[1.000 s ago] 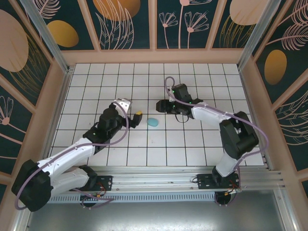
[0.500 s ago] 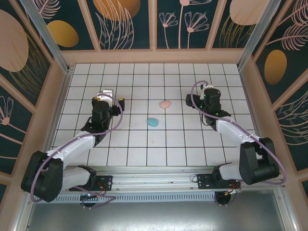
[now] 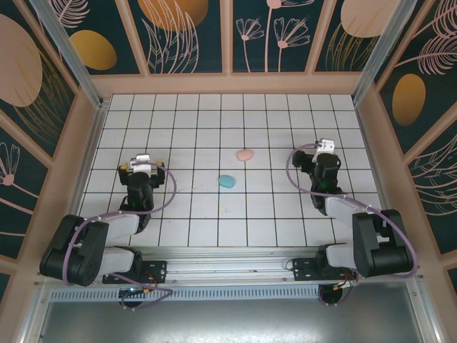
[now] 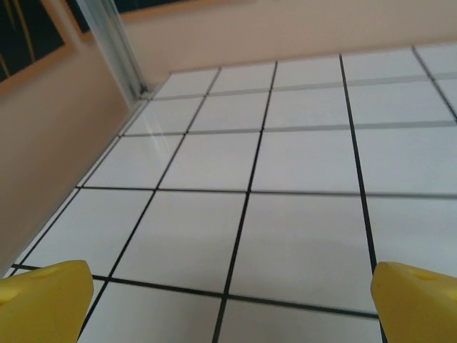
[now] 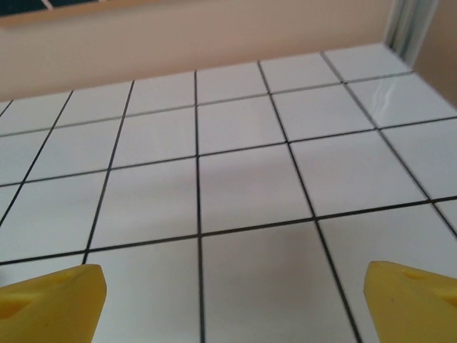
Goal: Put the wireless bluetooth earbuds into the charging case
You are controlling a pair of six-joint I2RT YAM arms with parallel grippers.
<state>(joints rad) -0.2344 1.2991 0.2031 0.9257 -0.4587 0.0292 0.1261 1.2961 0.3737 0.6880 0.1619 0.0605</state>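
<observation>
A pink oval charging case (image 3: 245, 154) lies on the white tiled floor near the middle. A teal oval charging case (image 3: 227, 181) lies just in front of it and slightly left. The earbuds are out of view. My left gripper (image 3: 140, 163) is drawn back at the left, far from both cases. In the left wrist view it (image 4: 228, 304) stands open over bare tiles. My right gripper (image 3: 325, 147) is drawn back at the right, also far from the cases. In the right wrist view it (image 5: 232, 300) is open with nothing between its yellow fingertips (image 5: 50, 296).
Beige walls (image 3: 228, 84) close the tiled floor (image 3: 214, 121) on three sides, with an aluminium post (image 4: 118, 43) in the far left corner. Both arms are folded close to their bases (image 3: 143, 271) at the near rail.
Both arms have pulled back from the middle toward their own sides. The right gripper has opened wide and left the pink case, which now lies uncovered. The teal case has not moved.
</observation>
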